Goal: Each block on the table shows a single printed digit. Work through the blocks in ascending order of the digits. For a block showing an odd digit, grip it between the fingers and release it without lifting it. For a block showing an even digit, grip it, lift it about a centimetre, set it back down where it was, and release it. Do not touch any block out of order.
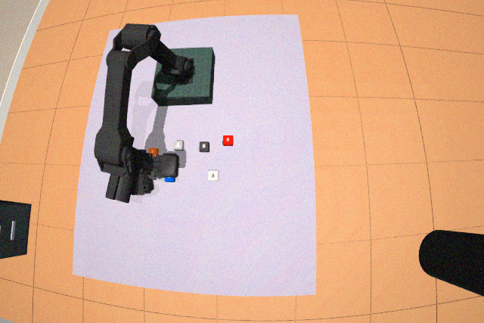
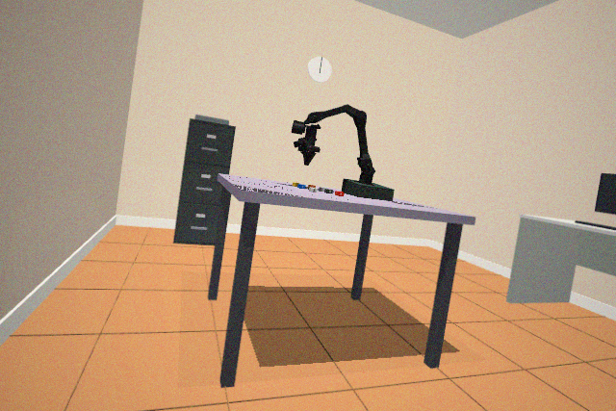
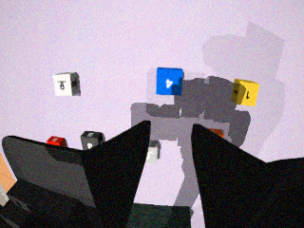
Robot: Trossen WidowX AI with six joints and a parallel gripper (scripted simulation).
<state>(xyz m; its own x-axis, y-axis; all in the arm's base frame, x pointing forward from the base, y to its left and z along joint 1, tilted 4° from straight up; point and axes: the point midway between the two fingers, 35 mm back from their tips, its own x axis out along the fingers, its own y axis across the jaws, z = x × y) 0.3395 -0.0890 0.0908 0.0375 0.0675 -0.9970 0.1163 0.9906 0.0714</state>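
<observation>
My gripper (image 3: 171,128) (image 2: 306,163) is partly open and empty, pointing down well above the table. The blue block (image 3: 169,82) (image 1: 169,179) shows a 4 and lies on the table. The yellow block (image 3: 247,92) shows a 1; the arm hides it in the top view. The dark block (image 3: 91,139) (image 1: 203,146) seems to show a 3. The white block (image 3: 63,85) (image 1: 212,175), light grey block (image 3: 152,155) (image 1: 178,144), red block (image 3: 56,142) (image 1: 228,140) and orange block (image 3: 217,132) (image 1: 153,151) have digits I cannot read surely; fingers partly cover the orange one.
The arm's dark green base (image 1: 203,77) (image 2: 371,190) stands on the pale lilac table (image 1: 254,233) (image 2: 347,205). The light grey, dark and red blocks lie in a loose row on the base's side of the white block. The arm's shadow falls beside the blue block and over part of the yellow one.
</observation>
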